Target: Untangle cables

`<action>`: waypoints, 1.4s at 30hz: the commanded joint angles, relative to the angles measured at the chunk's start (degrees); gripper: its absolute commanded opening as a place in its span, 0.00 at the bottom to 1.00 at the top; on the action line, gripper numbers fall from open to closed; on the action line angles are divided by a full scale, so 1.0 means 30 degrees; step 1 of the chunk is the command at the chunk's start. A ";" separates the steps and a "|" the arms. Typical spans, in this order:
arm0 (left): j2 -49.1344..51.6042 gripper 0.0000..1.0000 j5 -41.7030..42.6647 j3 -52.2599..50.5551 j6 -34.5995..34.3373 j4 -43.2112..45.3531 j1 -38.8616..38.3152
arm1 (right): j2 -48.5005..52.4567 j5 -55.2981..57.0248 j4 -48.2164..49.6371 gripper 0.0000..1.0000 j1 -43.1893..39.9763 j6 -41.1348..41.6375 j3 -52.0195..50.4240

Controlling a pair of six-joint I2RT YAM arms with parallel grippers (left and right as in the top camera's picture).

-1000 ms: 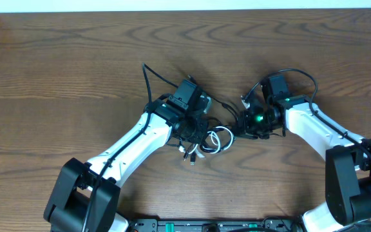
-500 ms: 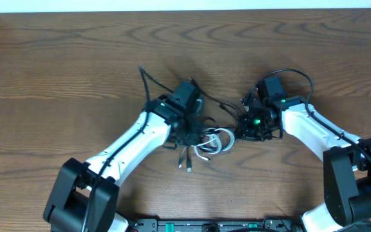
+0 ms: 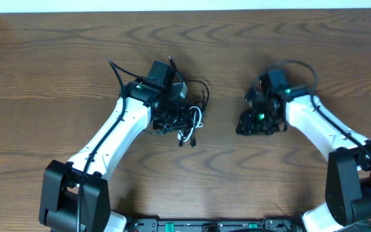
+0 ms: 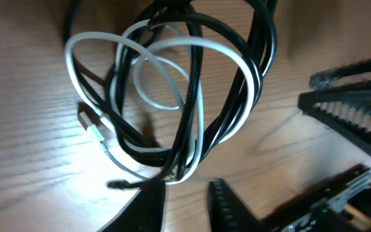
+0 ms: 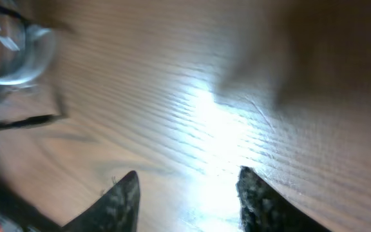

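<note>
Desk (image 3: 57, 58): brown wood grain, fills the overhead frame.

Left arm (image 3: 111, 132): white, runs from the lower left up to the centre left. Right arm (image 3: 314, 122): white, runs from the lower right up to right of centre, green light at the wrist.

Left gripper (image 4: 184, 185): fingers stand a narrow gap apart at the bottom edge of the left wrist view. Bare wood shows between them and nothing is clamped. The lowest bend of the tangle lies just beside the left fingertip; contact cannot be judged.

Right gripper (image 5: 187, 174): fingers stand wider apart at the bottom of the right wrist view. They hold nothing, with lit bare wood between them. In the overhead view it sits right of centre, well apart from the tangle.

Cables: one tangled bundle on the desk, left of centre in the overhead view, just beside the left wrist.
- Black cable (image 4: 259, 71): several overlapping loops, and the longer of the two.
- White cable (image 4: 95, 42): two loops threaded through the black ones, crossing over and under.

In the right wrist view, the upper left corner shows a blurred loop and a dark strand, too soft to sort out.

Plug (image 4: 95, 129): small, pale, on the white cable. It lies flat on the wood at the left of the tangle.
</note>
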 commanded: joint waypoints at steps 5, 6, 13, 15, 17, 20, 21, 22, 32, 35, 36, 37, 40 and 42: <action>0.0153 0.49 -0.2047 0.0219 0.0423 -0.0153 -0.1064 | -0.0597 -0.0787 -0.0597 0.52 -0.0182 -0.1311 0.1217; 0.0160 0.49 -0.2929 0.0219 0.0408 -0.0146 -0.1209 | -0.0597 -0.0794 -0.0590 0.53 -0.0182 -0.1341 0.1173; 0.0168 0.50 -0.6098 0.0095 -0.1020 -0.0138 -0.2069 | -0.0597 -0.0801 -0.0539 0.54 -0.0036 -0.1341 0.1137; 0.0168 0.50 -0.6863 -0.0109 -0.2033 -0.0073 -0.2222 | -0.0597 -0.0809 -0.0503 0.53 -0.0036 -0.1341 0.1137; 0.0168 0.50 -0.6783 -0.0415 -0.2514 0.0321 -0.2397 | -0.0590 -0.0809 -0.0503 0.49 0.0044 -0.1341 0.1129; 0.0168 0.50 -0.6805 -0.0823 -0.2506 0.1064 -0.2659 | -0.0590 -0.0794 -0.0379 0.42 0.0277 -0.1341 0.1115; 0.0168 0.50 -0.6798 -0.0962 -0.2514 0.1370 -0.2681 | -0.0590 -0.0794 -0.0342 0.39 0.0357 -0.1341 0.1107; 0.0168 0.50 -0.6798 -0.1115 -0.2514 0.1734 -0.2674 | -0.0590 -0.0794 -0.0291 0.36 0.0430 -0.1333 0.1093; 0.0204 0.50 -0.6156 -0.1290 -0.3009 0.2186 -0.2688 | -0.0576 -0.0379 0.1887 0.37 0.1260 -0.1348 -0.0335; 0.0204 0.50 -0.6207 -0.1384 -0.3031 0.2055 -0.2688 | -0.0576 -0.0299 0.4379 0.40 0.1530 -0.1362 -0.1450; 0.0204 0.51 -0.6069 -0.1464 -0.3031 0.1887 -0.2688 | -0.0576 -0.0306 0.5756 0.41 0.1705 -0.1362 -0.2142; 0.0204 0.51 -0.5931 -0.1472 -0.3031 0.1639 -0.2688 | -0.0576 -0.0306 0.6550 0.41 0.1800 -0.1362 -0.2528; 0.0204 0.55 -0.5617 -0.1537 -0.3024 0.0991 -0.2688 | -0.0576 -0.0299 0.8313 0.39 0.1982 -0.1362 -0.3279; 0.0204 0.55 -0.5625 -0.1574 -0.3024 0.0678 -0.2688 | -0.0576 -0.0306 0.9143 0.37 0.1996 -0.1341 -0.3599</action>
